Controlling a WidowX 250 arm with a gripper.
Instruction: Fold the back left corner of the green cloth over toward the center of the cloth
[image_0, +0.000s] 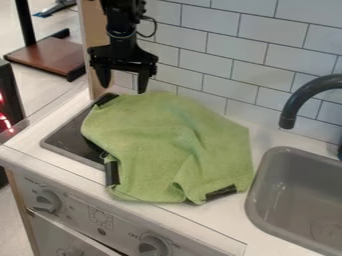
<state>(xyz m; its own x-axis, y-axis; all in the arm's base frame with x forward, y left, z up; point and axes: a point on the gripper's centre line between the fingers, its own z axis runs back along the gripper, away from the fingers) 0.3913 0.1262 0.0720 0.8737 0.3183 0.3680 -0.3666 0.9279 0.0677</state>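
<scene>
My black hand (123, 89) hangs from the top of the view, left of centre, pointing down with its two fingers spread wide and a gap between them. The fingertips are near the upper left edge of a green cloth (167, 142); I cannot tell whether they touch it.

The cloth lies rumpled on the white bench (224, 230), partly covering a dark cooktop (65, 142) on the left. Folds run down its middle towards the front edge. Three dark strips (222, 192) show at its edges: upper left, lower left and lower right.

To the right of the cloth, a grey sink (252, 205) is set into the bench, with a dark curved tap (294, 106) above it. White tiles (267, 30) line the wall behind. Two knobs (47, 201) are on the front panel (77, 212) below the bench top.
</scene>
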